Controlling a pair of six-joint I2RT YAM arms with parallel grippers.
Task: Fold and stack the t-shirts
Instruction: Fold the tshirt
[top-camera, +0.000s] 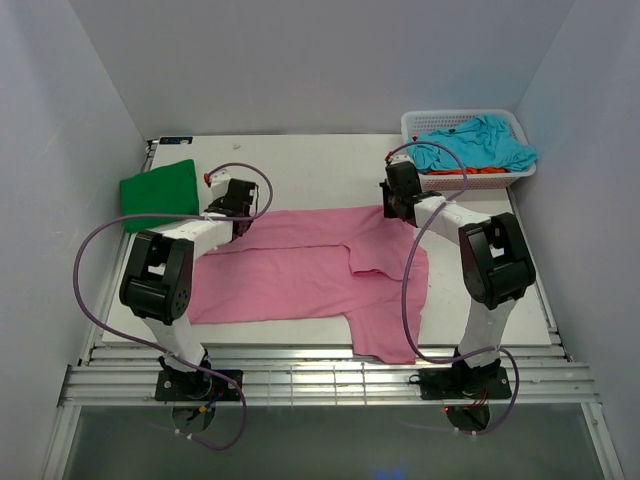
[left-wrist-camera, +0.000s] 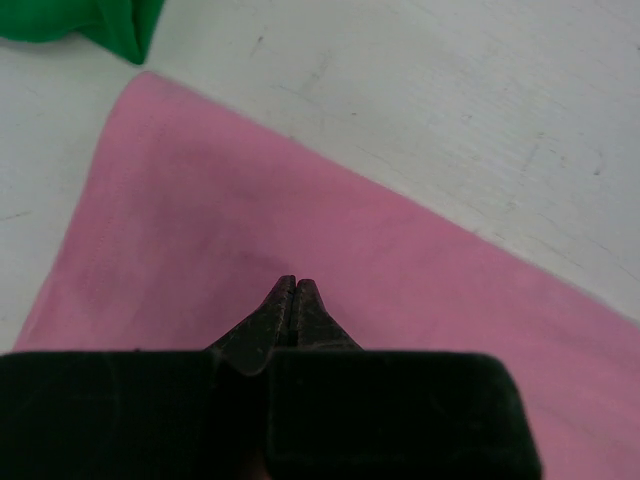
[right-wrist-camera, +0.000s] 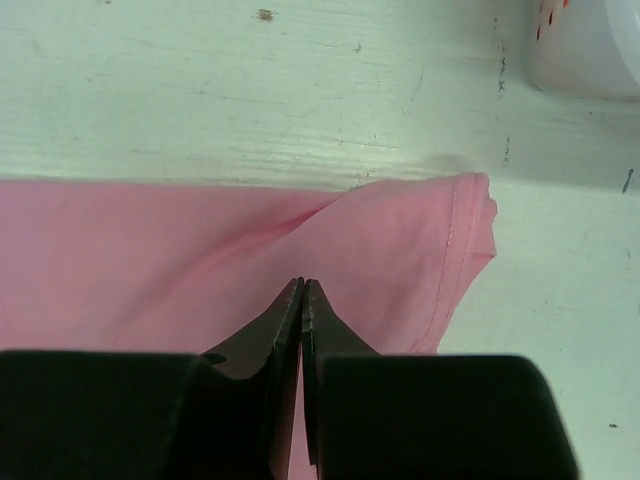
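The pink t-shirt (top-camera: 290, 275) lies spread across the middle of the worktop (top-camera: 330, 160), and its right part reaches the near edge. Both pincers sit along the shirt's far side. The right gripper (right-wrist-camera: 302, 285) is clenched beside a stitched corner, and a pucker passes beyond its tips, so it is unclear whether it has cloth. The left gripper (left-wrist-camera: 296, 285) is clenched too, over flat cloth, and you cannot tell whether any is pinched.

Check both holds before you fold. Then lift both ends level and carry the far side evenly toward the near edge, so the fold does not skew.

Count four shirts:
- one pink
- one green t-shirt (top-camera: 158, 192), folded at the far left corner
- one turquoise t-shirt (top-camera: 480, 140) and one orange t-shirt (top-camera: 470, 171), both in the single basket (top-camera: 420, 122) at the far right corner
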